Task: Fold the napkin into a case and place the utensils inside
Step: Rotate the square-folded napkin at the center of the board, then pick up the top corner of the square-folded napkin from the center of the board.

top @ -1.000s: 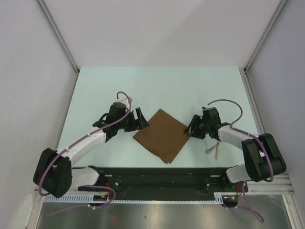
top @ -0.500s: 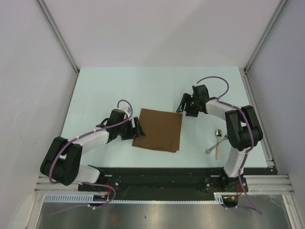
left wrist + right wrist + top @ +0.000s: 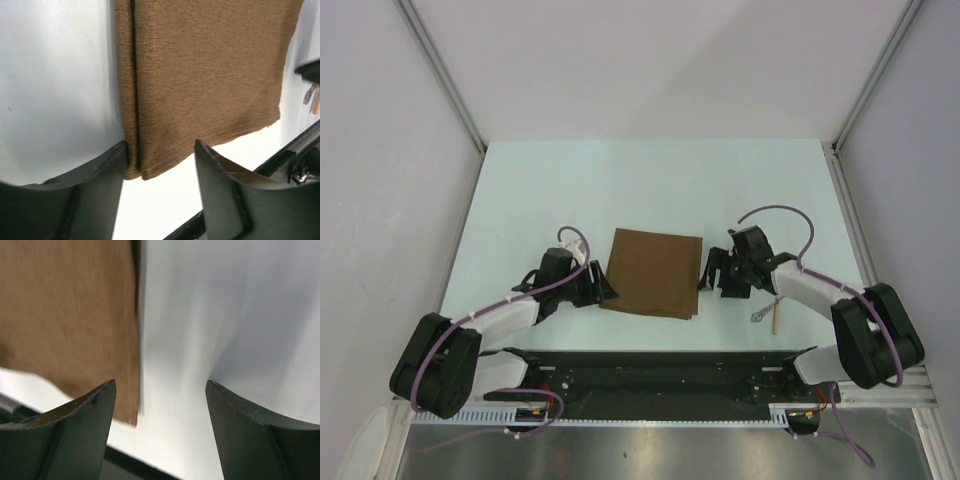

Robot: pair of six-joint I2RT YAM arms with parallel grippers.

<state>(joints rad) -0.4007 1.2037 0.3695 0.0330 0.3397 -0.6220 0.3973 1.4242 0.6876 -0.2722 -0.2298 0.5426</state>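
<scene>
The dark-brown napkin [image 3: 652,273] lies flat and folded on the pale table, roughly square. In the left wrist view the napkin [image 3: 200,75] shows a folded double edge on its left side. My left gripper [image 3: 605,289] is open at the napkin's near-left corner, which lies between its fingers [image 3: 160,150]. My right gripper [image 3: 708,278] is open just right of the napkin's near-right edge [image 3: 70,315] and holds nothing [image 3: 160,385]. The utensils [image 3: 770,313] lie right of the right gripper; a pale tan handle and a silver end show, partly hidden by the arm.
The black base rail [image 3: 660,365] runs along the table's near edge, close in front of the napkin. Grey walls and metal posts [image 3: 445,80] bound the table on both sides. The right arm's purple cable [image 3: 790,215] loops above its wrist.
The right gripper has moved from the napkin's far-right corner down to its near-right edge. The left gripper has slid slightly toward the near-left corner. The napkin stays flat.
</scene>
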